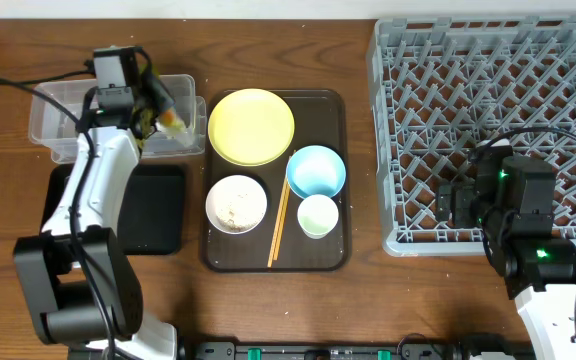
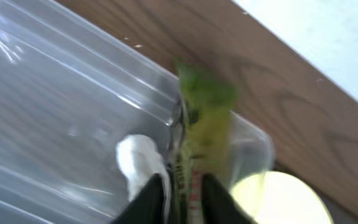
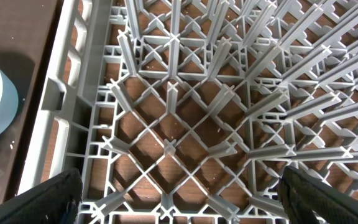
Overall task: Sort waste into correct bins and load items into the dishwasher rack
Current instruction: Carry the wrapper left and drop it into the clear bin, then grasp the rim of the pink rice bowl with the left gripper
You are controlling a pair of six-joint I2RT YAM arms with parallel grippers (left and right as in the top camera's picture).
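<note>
Now the left claw (image 2: 185, 202) is hanging at the rim of one clear tub (image 2: 55, 112), with one snack wrapper (image 2: 204, 118) sitting between its fingers; whether it is gripped or loose, I cannot tell. Beside it one yellow plate (image 1: 251, 126), one blue bowl (image 1: 316, 170), one white bowl (image 1: 236, 203), one cup (image 1: 318, 215) and one pair of chopsticks (image 1: 279, 222) are waiting. The right claw (image 3: 179, 214) is hovering with its jaws spread wide over one rack (image 3: 166, 93).

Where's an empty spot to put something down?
Bare table runs between the brown tray and the rack, and along the front edge below that tray. The black tray is bare right of the left arm. The brown tray is crowded: plate, blue bowl, white bowl, cup, chopsticks.
</note>
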